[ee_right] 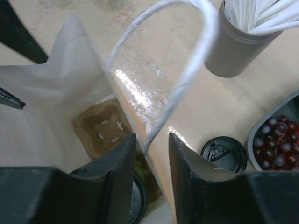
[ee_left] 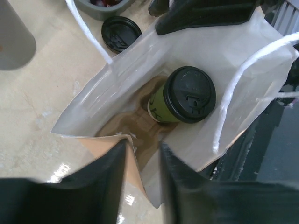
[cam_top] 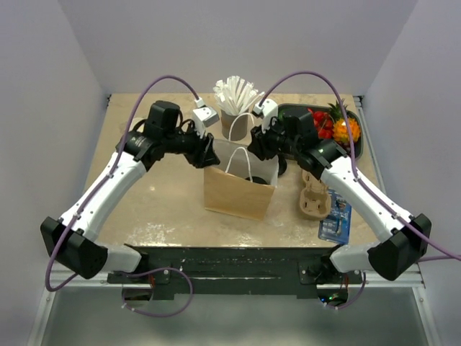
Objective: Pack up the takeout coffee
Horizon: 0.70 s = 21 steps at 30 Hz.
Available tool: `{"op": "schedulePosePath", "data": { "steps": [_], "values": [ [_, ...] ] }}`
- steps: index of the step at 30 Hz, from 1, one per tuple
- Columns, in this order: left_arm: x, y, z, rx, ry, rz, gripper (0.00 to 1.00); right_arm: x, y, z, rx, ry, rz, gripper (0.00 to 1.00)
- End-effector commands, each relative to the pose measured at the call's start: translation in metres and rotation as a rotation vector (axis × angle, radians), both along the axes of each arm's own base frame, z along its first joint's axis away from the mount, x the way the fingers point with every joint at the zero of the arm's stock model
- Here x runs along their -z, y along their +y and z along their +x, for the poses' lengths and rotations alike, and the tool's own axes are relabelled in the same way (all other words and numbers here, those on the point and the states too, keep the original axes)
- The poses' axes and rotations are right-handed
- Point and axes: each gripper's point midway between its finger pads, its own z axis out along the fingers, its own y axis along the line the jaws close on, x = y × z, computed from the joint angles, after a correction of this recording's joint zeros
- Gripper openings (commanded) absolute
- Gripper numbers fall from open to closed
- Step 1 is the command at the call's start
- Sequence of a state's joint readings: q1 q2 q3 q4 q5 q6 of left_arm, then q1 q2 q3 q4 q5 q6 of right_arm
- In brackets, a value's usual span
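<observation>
Takeout coffee (ee_left: pixel 187 95) stands in bag (ee_left: pixel 140 60); left gripper (ee_left: pixel 144 145), right gripper (ee_right: pixel 152 138) straddle opposite rims.

Takeout coffee (ee_left: pixel 182 95) inside paper bag (ee_left: pixel 140 60)

Green takeout coffee (ee_left: pixel 183 95), black lid; upright inside paper bag (ee_left: pixel 140 63)

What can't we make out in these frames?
- Left wrist: how the takeout coffee seats in the carrier; its lid hides part of the base.
- Right wrist: the coffee, mostly behind a finger of the right hand.
- Top external: inside of the paper bag, mostly blocked by its own wall.
</observation>
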State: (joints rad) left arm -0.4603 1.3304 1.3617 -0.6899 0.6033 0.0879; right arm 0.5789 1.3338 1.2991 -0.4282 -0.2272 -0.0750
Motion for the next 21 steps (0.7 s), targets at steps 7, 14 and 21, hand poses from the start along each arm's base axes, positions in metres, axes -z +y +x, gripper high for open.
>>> {"op": "schedulePosePath", "data": {
  "steps": [7,14,21],
  "values": [
    [-0.093,0.0,0.001,0.033,-0.193,-0.092,0.76,-0.124,0.009,-0.013,-0.072,-0.171,0.173,0.63],
    [-0.109,0.018,0.028,-0.035,-0.351,0.004,0.8,-0.133,0.018,0.036,-0.061,-0.282,0.209,0.54],
    [-0.126,0.072,0.071,-0.246,-0.48,0.149,0.83,-0.096,0.029,0.134,-0.108,-0.317,0.192,0.32]
  ]
}}
